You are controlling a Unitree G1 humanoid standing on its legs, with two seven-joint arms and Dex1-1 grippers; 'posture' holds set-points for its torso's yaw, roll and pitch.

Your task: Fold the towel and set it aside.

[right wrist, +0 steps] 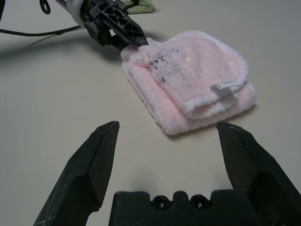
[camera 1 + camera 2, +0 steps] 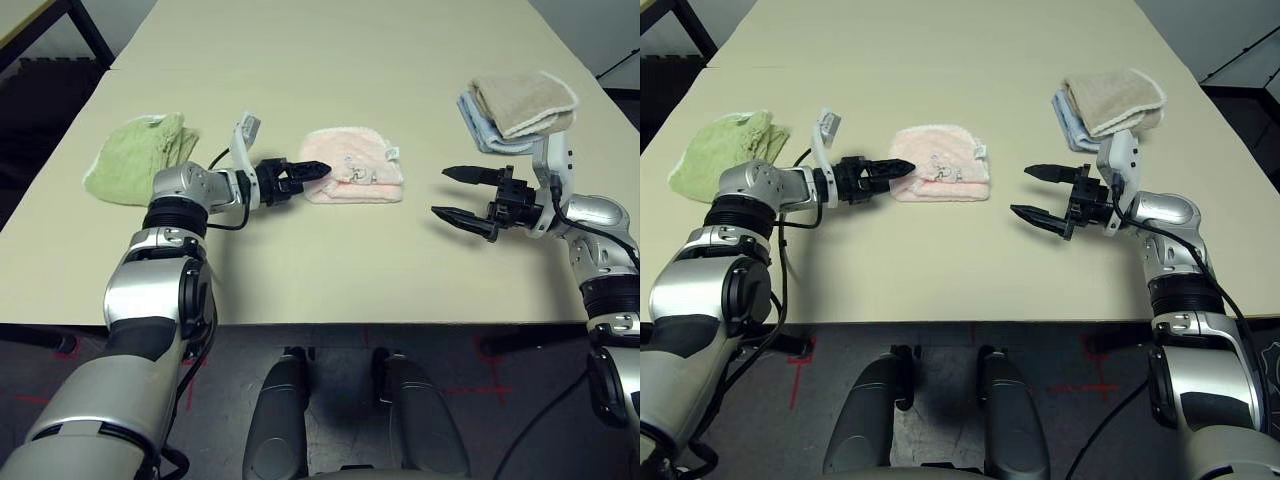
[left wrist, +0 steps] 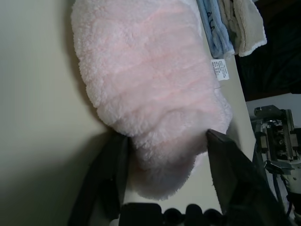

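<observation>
One white label [image 2: 393, 153], writing unreadable, hangs from the towel [image 2: 355, 166].

You have bare table [image 2: 330, 270] between the pink towel [image 2: 355, 165] and the right gripper [image 2: 455, 193]. The folded stack [image 2: 520, 112] blocks the far right, the green towel [image 2: 140, 155] the far left.

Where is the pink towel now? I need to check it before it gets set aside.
In the head views the pink towel lies folded mid-table, between the green towel and the beige-and-blue stack, with the left gripper at its edge.
</observation>
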